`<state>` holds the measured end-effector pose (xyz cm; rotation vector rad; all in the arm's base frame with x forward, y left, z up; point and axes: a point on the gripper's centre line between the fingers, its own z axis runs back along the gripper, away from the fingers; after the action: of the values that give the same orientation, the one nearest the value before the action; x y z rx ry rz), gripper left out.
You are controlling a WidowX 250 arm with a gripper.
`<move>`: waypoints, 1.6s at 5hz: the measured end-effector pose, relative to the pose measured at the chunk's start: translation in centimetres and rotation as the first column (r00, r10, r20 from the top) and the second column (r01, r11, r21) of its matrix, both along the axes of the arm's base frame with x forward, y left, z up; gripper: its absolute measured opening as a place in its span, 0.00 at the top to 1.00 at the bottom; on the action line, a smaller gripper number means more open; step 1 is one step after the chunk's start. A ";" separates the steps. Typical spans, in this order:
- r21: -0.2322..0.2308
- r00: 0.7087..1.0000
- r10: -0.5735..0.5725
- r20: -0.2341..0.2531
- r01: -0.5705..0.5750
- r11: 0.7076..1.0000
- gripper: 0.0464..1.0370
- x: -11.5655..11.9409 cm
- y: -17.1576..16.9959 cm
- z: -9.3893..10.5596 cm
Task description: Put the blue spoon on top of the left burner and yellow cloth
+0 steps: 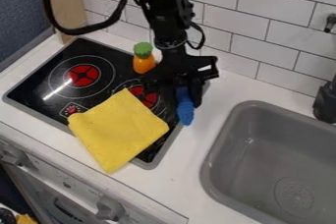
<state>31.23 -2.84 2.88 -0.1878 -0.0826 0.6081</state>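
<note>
Hanging down from the top edge, the black arm (164, 19) holds its jaws (186, 93) low over the stovetop's (41, 79) right edge, gripping the blue spoon (185, 109); the yellow cloth (118, 128) lies nearby, overlapping the stovetop and surface (203, 128).

Left of the rounded grey sink (255, 104), the flat black glass stovetop (39, 78) is sitting. Across its front edge the square yellow cloth (118, 129) is lying; behind that, the small orange, green-topped container (144, 62) is resting on the stovetop, near the back.
</note>
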 end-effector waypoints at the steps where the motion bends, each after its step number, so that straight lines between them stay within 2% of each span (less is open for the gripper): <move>1: 0.008 1.000 0.003 0.008 -0.003 1.000 0.60 0.4 0.4 0.3; 2: -0.012 0.999 0.031 -0.007 -0.031 0.999 0.60 1.6 1.3 -0.1; 3: -0.012 1.000 0.031 0.004 -0.031 0.999 0.60 2.3 1.9 0.1; 4: -0.020 0.998 0.053 -0.026 -0.053 0.998 0.61 2.1 2.3 -0.7; 6: -0.011 0.997 0.073 -0.034 -0.073 0.997 0.61 2.1 2.6 -0.8; 8: -0.008 0.989 0.145 -0.040 -0.145 0.989 0.61 2.2 5.2 -0.7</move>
<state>33.47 2.32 2.14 -0.1811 -0.0557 0.7572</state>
